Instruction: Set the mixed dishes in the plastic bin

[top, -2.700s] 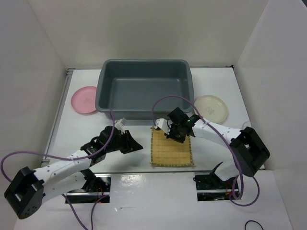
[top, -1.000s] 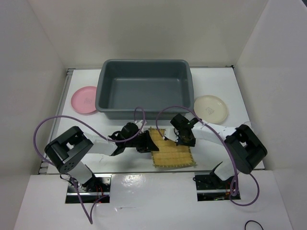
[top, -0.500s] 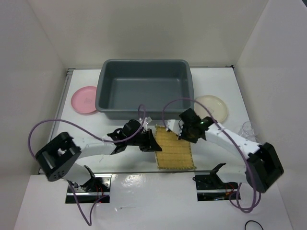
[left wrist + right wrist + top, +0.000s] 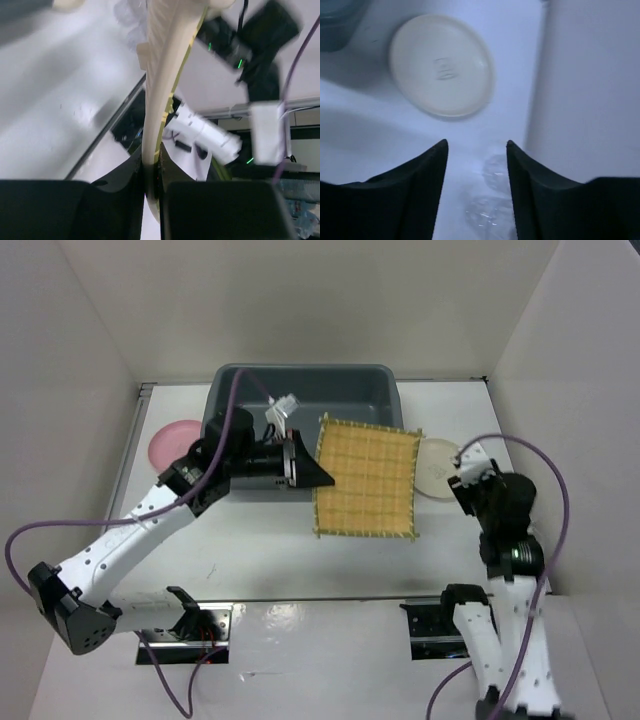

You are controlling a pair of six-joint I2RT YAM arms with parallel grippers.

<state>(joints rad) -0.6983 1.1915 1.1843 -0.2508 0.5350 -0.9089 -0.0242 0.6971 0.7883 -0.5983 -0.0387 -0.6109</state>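
The left end effector (image 4: 320, 477) is clenched on the left edge of the mat (image 4: 367, 480), holding it in the air over the near right rim of the bin (image 4: 300, 375). The right end effector (image 4: 476, 150) is released and holds nothing, near the cream plate (image 4: 441, 71) on the tabletop (image 4: 250, 550). The pink plate (image 4: 170, 443) lies left of the bin.

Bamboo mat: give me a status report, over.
Left gripper shut on mat edge. Mat in the air by the bin, not in yet. Right gripper open, empty, above cream plate. Path looks clear.
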